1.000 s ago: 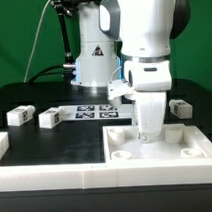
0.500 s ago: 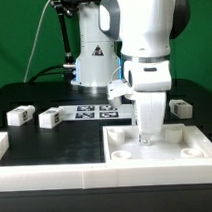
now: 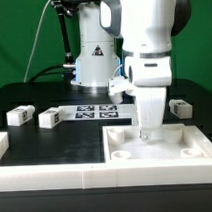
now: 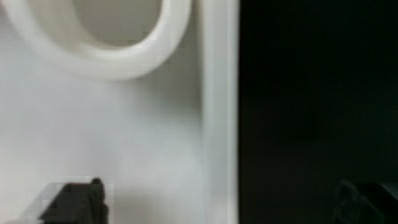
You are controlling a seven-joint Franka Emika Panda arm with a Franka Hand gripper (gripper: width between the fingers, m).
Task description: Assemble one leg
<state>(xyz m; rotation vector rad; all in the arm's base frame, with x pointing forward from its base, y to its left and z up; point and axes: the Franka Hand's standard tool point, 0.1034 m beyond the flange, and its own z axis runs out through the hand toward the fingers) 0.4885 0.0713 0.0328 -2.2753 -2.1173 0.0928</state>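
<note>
The end effector (image 3: pixel 149 134) stands open and empty; the leg (image 3: pixel 49 117) judged light, rigid, slick: grasp across opposite flat faces.

Item: glossy white jointed robot arm (image 3: pixel 145 22), with rounded shells and dark seams at the joints.
Base: white tapered column (image 3: pixel 90 57) bearing a small dark mark.
Cabling: black cable bundle (image 3: pixel 62 21) behind the column, with a thin pale cable (image 3: pixel 35 45) beside it.
End: boxy white gripper (image 3: pixel 147 134). Its black fingertips (image 4: pixel 75 202) show in the wrist view.
</note>
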